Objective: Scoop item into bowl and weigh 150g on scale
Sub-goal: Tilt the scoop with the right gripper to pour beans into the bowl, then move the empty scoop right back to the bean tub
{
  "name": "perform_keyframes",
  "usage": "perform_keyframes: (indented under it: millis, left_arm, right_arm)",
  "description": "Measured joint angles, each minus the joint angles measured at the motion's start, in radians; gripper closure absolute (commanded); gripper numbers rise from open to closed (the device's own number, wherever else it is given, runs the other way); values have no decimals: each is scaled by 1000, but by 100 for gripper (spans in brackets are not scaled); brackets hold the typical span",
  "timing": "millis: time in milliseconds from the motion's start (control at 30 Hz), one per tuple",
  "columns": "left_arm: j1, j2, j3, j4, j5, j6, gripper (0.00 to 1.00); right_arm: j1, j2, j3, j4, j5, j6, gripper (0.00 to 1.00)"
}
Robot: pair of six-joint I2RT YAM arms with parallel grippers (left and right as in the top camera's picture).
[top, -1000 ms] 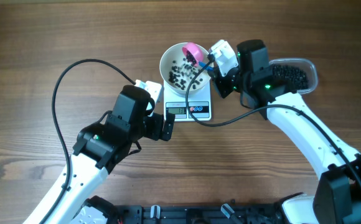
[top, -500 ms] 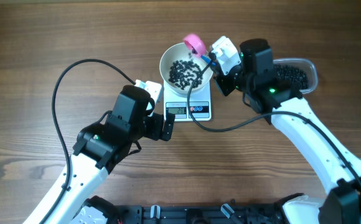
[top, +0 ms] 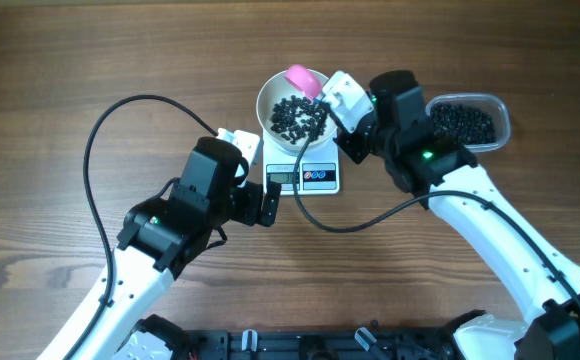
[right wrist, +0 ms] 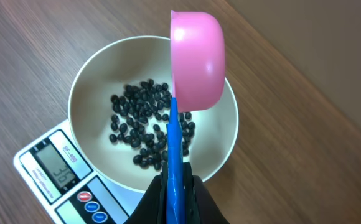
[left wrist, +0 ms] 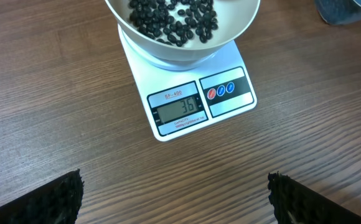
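Right gripper (right wrist: pixel 175 190), clenched on the blue handle of a pink scoop (right wrist: pixel 196 59), holds the scoop cup above the scale, over the bowl's rim on the side away from the display. The cup's smooth convex back faces the wrist camera, so its contents cannot be seen. This pose suits tipping into the bowl.

Left gripper (left wrist: pixel 175 202), released and holding nothing, hangs on the display side of the scale with its ribbed black pads spread wide. It appears to be parked off the platform so as not to disturb the reading.

Tabletop (top: pixel 70 60): brown wood-grain surface, flat and matte.

Tub (top: pixel 503 118): clear plastic, rounded-rectangular, lying beside the scale on the right arm's side and apart from it. It holds the dark supply of beans and lies near the scooping arm.

Bowl (right wrist: pixel 90 106): round, plain white, smooth. It rests on the scale platform and overhangs it, so its load registers directly.

Scale (left wrist: pixel 227 93): small white rectangle with rounded corners, three round buttons and a grey display reading 36.

Beans (right wrist: pixel 143 130): tiny, round, glossy black. They form a loose single layer on the bowl floor, with white showing between them. Judged against the target weight, the fill is at an early stage.
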Motion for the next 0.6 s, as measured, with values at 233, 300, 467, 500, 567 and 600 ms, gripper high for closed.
perform_keyframes:
  millis: [233, 300, 467, 500, 567, 600]
  left_arm:
    - [0, 0, 0, 0, 0, 0, 0]
    - [0, 0, 0, 0, 0, 0, 0]
    - [0, 0, 0, 0, 0, 0, 0]
    - [0, 0, 0, 0, 0, 0, 0]
    - [0, 0, 0, 0, 0, 0, 0]
    - [0, 0, 0, 0, 0, 0, 0]
  right_arm:
    - [10, 0, 0, 1, 52, -14, 96]
    - [10, 0, 0, 5, 54, 18, 96]
    - [9, -2, 0, 23, 25, 144, 96]
    - [8, -5, 0, 25, 20, 163, 96]
    - [-3, -22, 0, 25, 13, 195, 96]
    - [-16, -35, 0, 24, 12, 207, 96]
